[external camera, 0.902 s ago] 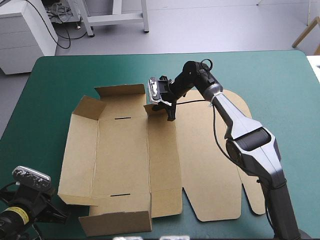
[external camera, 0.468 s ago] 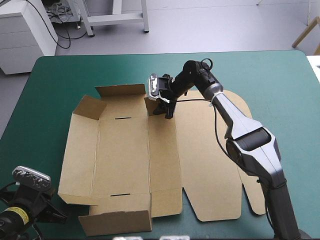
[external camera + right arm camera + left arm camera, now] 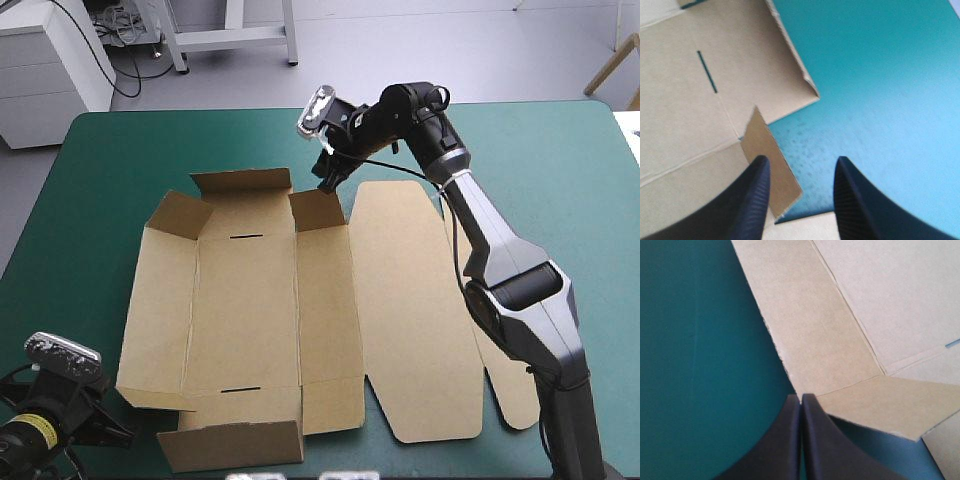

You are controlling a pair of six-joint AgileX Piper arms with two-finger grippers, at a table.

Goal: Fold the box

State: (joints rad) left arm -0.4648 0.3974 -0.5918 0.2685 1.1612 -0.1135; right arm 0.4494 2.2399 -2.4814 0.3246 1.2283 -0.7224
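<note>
The brown box (image 3: 250, 320) lies opened out on the teal-green worktop (image 3: 120, 150), edges partly raised. The right gripper (image 3: 328, 172) hovers at its far edge, fingers spread, seemingly not touching. The left gripper (image 3: 801, 397), fingers pressed together, sits beside its near-left corner.
</note>
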